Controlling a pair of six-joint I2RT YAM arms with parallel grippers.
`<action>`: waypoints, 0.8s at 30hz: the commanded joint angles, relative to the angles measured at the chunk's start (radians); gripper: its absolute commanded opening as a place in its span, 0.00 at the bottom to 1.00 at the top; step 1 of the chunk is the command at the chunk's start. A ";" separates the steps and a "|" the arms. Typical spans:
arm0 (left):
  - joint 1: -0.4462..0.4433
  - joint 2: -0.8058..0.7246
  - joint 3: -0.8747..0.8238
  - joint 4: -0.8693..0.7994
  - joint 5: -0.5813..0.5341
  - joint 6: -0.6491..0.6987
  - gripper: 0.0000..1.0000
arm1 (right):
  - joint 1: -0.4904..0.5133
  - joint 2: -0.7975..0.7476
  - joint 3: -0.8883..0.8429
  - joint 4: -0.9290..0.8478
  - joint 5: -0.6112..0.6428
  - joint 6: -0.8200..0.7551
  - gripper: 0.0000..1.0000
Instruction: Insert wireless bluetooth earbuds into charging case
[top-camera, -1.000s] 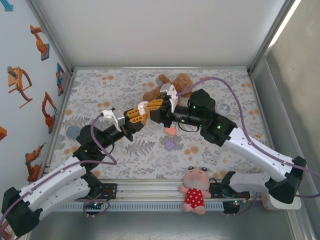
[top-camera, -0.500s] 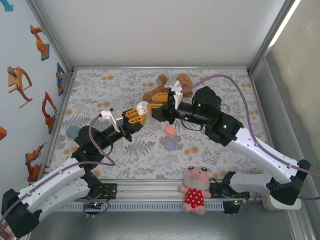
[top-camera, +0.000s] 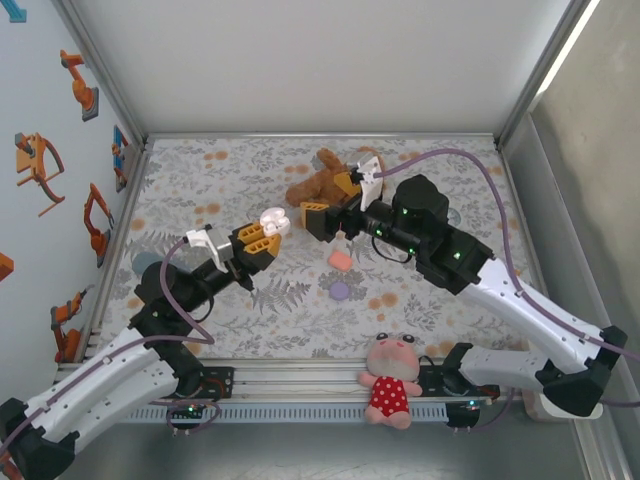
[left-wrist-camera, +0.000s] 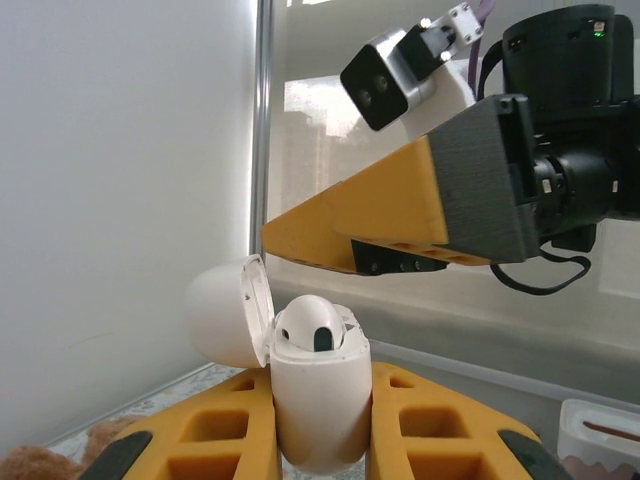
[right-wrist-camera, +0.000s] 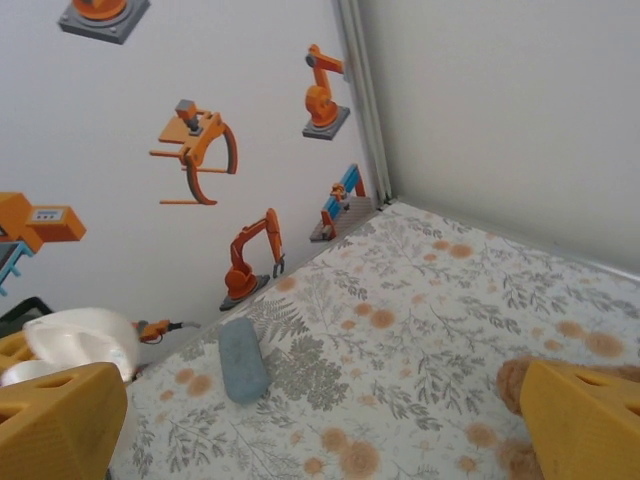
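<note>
The job looks partly done. Low in the centre of the left wrist view, the white charging case (left-wrist-camera: 318, 400) stands upright with its lid (left-wrist-camera: 225, 318) swung open to the left. One white earbud (left-wrist-camera: 312, 328) sits in the mouth of the case, its rounded top showing above the rim.

The left gripper (top-camera: 262, 232) is clamped on the case body, with its yellow fingers (left-wrist-camera: 245, 388) pressed against either side. It holds the case off the table (top-camera: 200, 190), just left of centre in the overhead view. The right gripper (top-camera: 327, 197) is immediately to the right of it there, jaws spread wide and nothing between them. In its own wrist view the two yellow tips sit at the lower corners of the frame, with patterned tabletop between.

What is left, as I read it, is a second bud if one is due, and then closing the lid. (The well beside the seated bud is too hidden to tell whether it is filled.) The seated bud may also need pressing home.

A small pink piece (top-camera: 341, 259) and a small purple round piece (top-camera: 340, 291) lie on the table below the grippers, near the centre of the overhead frame. They are too small to say what they are.
</note>
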 joint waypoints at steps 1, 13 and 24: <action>0.001 -0.030 -0.012 -0.028 -0.017 0.011 0.07 | -0.059 0.009 -0.037 -0.010 0.000 0.128 1.00; 0.001 -0.080 0.004 -0.045 0.001 -0.001 0.07 | -0.097 0.161 -0.137 -0.066 -0.003 0.319 0.99; 0.001 -0.050 0.000 0.043 0.034 -0.053 0.07 | -0.053 0.424 -0.170 -0.035 -0.151 0.382 0.85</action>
